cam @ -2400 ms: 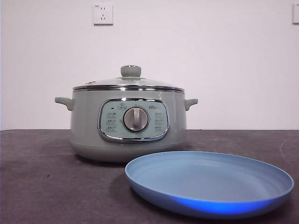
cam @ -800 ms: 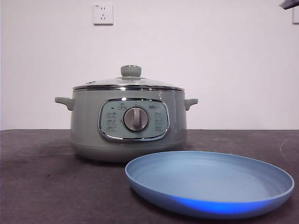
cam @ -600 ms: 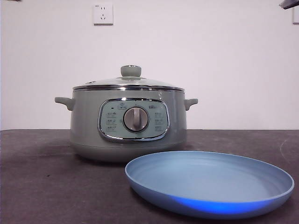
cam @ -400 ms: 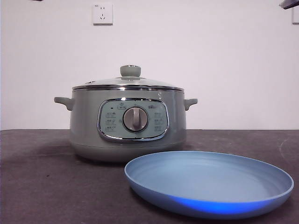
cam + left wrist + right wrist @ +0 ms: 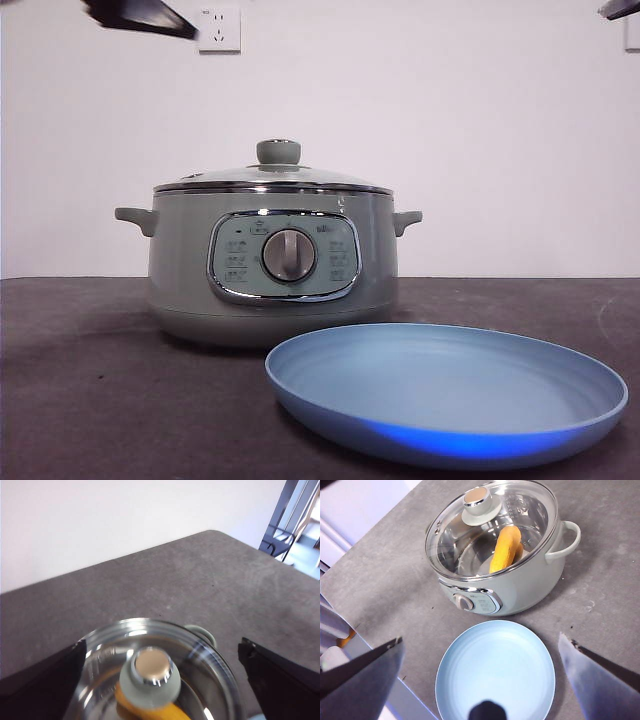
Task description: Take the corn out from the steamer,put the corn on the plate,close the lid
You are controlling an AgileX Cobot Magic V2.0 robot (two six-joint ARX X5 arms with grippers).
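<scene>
Left wrist view: left hand (image 5: 160, 680) wide above lid (image 5: 150, 672) | corn (image 5: 506, 548) inside steamer (image 5: 275, 255) | right hand (image 5: 480, 680) wide

The lid (image 5: 490, 527) bars the corn (image 5: 506, 548).

Corn (image 5: 505, 549) inside lidded steamer (image 5: 272, 275); plate (image 5: 445, 392) bare

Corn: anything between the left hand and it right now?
Yes. The lid sits closed on the steamer, covering the corn. The left hand, open, hovers above the knob. The plate is bare.
</scene>
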